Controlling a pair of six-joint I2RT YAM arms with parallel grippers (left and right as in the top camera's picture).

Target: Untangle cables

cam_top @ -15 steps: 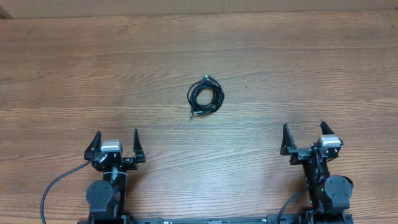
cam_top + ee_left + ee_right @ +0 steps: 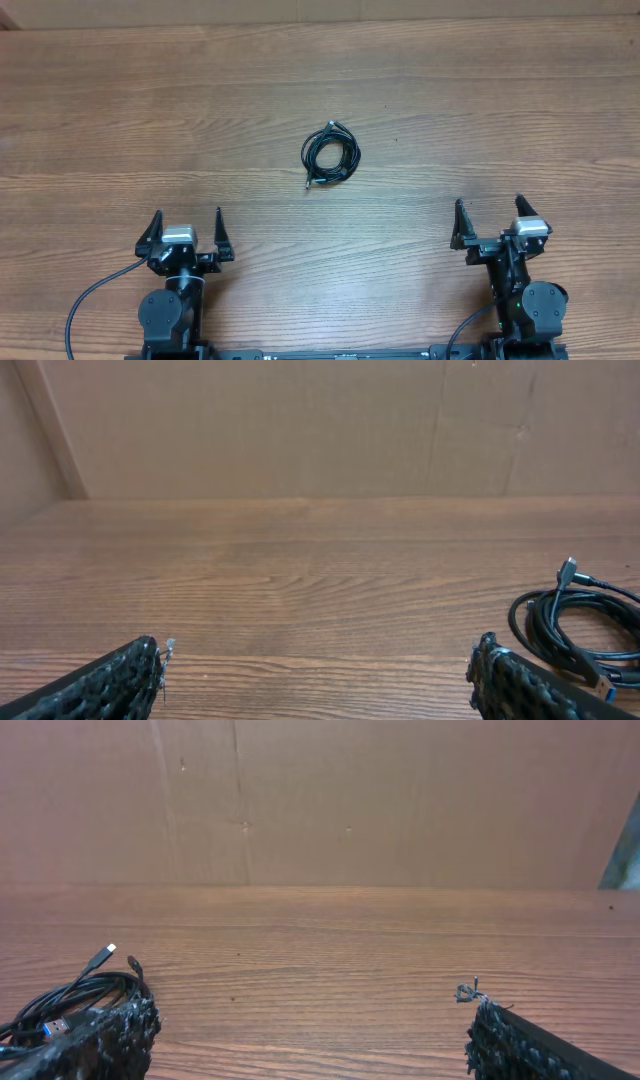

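Holding both claws wide open, gripping nothing. Holding the left claw (image 2: pixel 188 213) and the right claw (image 2: pixel 489 202) low at the near edge of the table (image 2: pixel 120 120), well apart from each other. Finding the cables (image 2: pixel 331 155) near the middle of the table, out in front and between the two claws, wound into a small black bundle and touching neither claw.

Getting ready to reach, by the look of it, with nothing pulled loose yet. For doing it well, probably: reaching in slowly, pinching one loose plug end (image 2: pixel 309 183) and not the whole bundle, pinning the rest gently with the other claw, then pulling softly sideways. Not tugging hard, for fear of making the knot tighter. Watching for the thin cord slipping out of the claw.

Counting now: two claws, both open. One table. One bundle of cables. Seeing at least two shiny plug ends poking out, maybe three. Not being able to tell the number of cords inside the bundle, with the loops lying on top of each other.
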